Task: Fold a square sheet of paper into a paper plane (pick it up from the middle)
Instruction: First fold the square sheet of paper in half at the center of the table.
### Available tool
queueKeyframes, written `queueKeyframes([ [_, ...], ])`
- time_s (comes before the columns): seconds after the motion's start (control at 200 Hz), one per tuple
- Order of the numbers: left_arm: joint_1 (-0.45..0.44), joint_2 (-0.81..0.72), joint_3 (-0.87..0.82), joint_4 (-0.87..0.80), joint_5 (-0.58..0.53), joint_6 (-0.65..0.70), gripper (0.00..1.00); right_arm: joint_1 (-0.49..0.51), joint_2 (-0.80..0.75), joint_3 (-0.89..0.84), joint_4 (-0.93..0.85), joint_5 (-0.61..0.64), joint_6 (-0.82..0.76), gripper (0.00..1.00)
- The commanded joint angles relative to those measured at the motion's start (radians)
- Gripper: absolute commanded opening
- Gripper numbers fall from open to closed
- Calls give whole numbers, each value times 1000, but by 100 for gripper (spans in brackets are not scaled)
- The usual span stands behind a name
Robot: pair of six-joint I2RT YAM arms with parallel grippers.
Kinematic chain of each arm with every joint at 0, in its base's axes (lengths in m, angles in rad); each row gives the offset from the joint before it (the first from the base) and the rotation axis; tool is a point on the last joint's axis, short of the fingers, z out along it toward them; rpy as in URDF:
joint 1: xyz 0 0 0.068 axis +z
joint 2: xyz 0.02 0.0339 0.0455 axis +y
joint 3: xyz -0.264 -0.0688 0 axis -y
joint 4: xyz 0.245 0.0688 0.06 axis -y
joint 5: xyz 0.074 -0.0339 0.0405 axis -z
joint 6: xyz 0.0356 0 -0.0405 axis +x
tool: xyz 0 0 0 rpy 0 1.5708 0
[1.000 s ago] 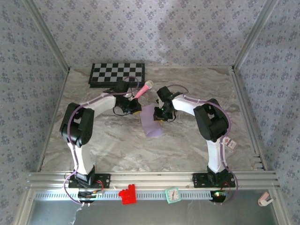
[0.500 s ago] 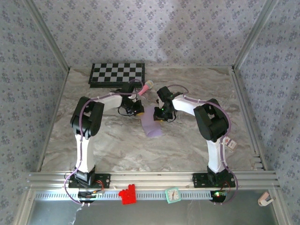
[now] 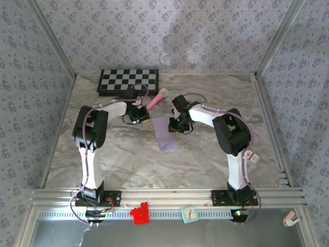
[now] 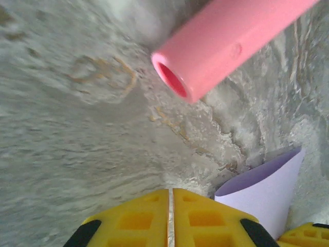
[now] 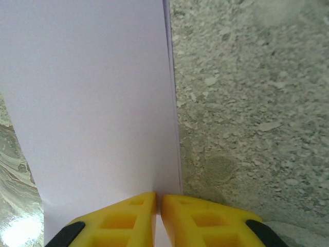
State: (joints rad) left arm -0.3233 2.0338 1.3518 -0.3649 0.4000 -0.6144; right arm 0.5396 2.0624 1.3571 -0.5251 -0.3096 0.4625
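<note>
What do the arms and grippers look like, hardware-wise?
The left arm and right arm have white links, black joint housings and purple cables looped alongside. The left gripper and right gripper have yellow moulded fingers with recessed pockets and black patches at the outer edges.

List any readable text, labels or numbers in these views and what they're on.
No text is legible.
On the small clock: dial marks too small to read.
On the small tag: too small to read.
On the pink toy microphone: a faint round stamp, blurred.
</note>
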Motion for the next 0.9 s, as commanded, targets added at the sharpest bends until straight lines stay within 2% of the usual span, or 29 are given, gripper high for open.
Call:
queueKeyframes([
  [0.0,-16,-98,-27,27,53,-15,12,-36,143,-99,-144,264,-15,19],
  [0.115,-65,-113,-42,69,84,-54,12,-36,148,-98,-143,265,-15,19],
  [0.32,-113,-11,22,50,62,-74,12,-35,152,-99,-140,260,-14,19],
  [0.69,-84,87,116,-144,-156,-31,11,-36,145,-109,-137,263,-12,19],
  [0.8,-76,44,122,-160,-159,-22,12,-36,146,-105,-140,262,-20,19],
  [0.895,-81,-14,126,-167,-116,-19,15,-38,148,-99,-149,264,-30,19],
])
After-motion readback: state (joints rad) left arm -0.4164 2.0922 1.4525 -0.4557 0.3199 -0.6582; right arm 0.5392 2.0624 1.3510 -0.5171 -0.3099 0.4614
